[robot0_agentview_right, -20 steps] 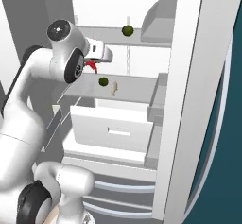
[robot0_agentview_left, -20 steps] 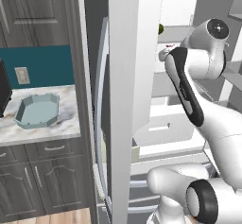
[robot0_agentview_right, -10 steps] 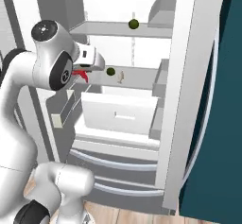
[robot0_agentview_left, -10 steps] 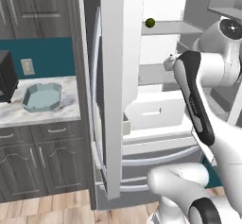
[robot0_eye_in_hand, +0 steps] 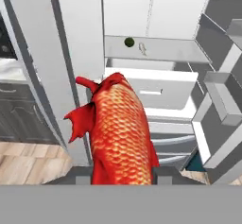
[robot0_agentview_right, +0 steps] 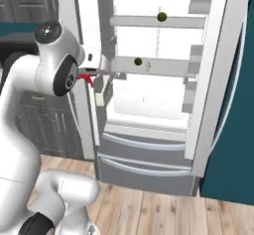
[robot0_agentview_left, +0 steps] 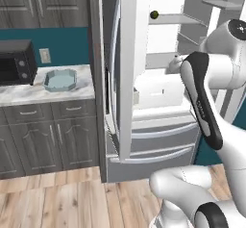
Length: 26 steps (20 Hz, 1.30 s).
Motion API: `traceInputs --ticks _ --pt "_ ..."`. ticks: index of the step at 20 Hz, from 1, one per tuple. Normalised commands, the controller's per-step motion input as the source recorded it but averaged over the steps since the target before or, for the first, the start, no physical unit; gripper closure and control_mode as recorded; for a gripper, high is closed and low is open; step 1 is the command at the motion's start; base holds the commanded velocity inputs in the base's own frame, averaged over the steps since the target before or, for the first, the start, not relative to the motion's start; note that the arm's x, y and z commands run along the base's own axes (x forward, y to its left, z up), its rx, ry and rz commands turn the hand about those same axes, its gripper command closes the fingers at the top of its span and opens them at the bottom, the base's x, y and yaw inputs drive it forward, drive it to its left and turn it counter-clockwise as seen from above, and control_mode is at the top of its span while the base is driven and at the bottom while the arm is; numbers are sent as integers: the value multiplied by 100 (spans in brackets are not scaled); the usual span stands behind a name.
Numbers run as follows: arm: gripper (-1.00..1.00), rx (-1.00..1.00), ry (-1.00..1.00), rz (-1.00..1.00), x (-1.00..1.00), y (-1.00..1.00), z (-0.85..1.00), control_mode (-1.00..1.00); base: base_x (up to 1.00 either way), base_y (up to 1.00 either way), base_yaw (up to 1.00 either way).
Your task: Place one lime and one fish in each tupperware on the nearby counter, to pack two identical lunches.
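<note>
Jaws clamped on red fish (robot0_eye_in_hand: 120,133), fish upright between them.

The red-orange fish (robot0_eye_in_hand: 120,131) stands up from between the jaws, tail end upward, scales facing the camera. Beyond it the open fridge (robot0_eye_in_hand: 156,38) shows a white shelf (robot0_eye_in_hand: 179,53) carrying a dark green lime (robot0_eye_in_hand: 129,42) just beside a pale fish (robot0_eye_in_hand: 142,48).

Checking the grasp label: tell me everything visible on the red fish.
The red fish is bright red-orange with scaled, glossy-looking flanks, darker red fins at one side and a tail at the far end. In the hand view it rises lengthwise from between the fingers, clamped at its near end and pointing toward the open fridge. In the right base view a red sliver shows beside the arm.
</note>
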Motion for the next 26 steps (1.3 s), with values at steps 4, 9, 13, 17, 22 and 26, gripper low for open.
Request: traceInputs --ticks 4,9,13,17,22,26 --pt "100 0 0 0 0 0 0 100 -44 100 0" --pt "100 0 0 0 0 0 0 100 -8 100 -4" --pt "100 0 0 0 0 0 0 100 11 100 -7" --pt "100 0 0 0 0 0 0 100 35 100 -8" --pt "100 0 0 0 0 0 0 100 61 64 -4" --pt "100 0 0 0 0 0 0 100 72 0 0"
